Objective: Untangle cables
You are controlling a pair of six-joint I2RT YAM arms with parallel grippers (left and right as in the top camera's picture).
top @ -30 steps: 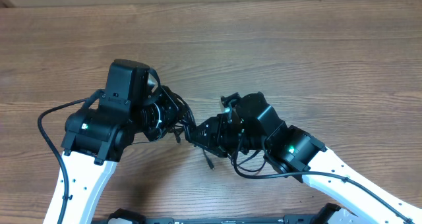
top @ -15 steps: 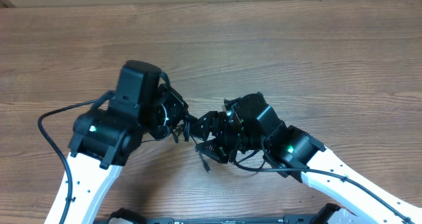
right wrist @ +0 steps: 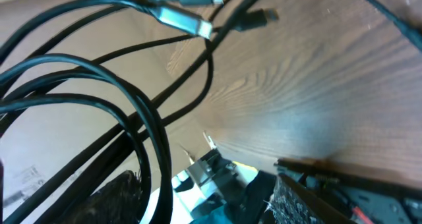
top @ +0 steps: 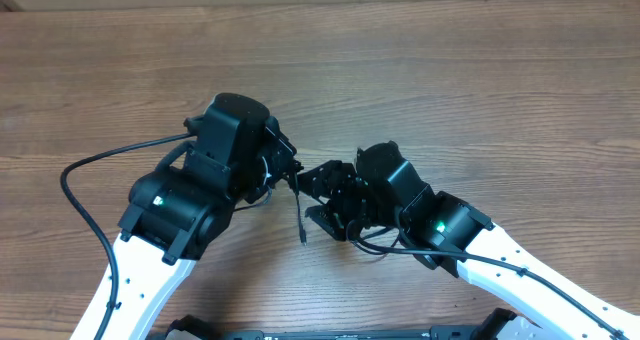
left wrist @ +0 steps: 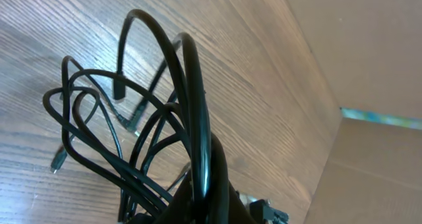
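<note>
Fingers of your left gripper (top: 288,175) clamp the cables (left wrist: 198,112); your right gripper's (top: 310,197) fingers (right wrist: 115,197) stand apart, loops just ahead.

My cables (left wrist: 201,118) are black, one plug (right wrist: 179,20) silvery, above a brown table (top: 450,80) streaked with darker wood grain; my arms (top: 200,190) are black over white links (top: 125,295), each with a green light (top: 157,197).

Your bench (top: 480,90) is brown wood with clear grain. One thin cord of the cables (top: 299,220) hangs down to it near the middle; whether its plug touches, you cannot tell.
</note>
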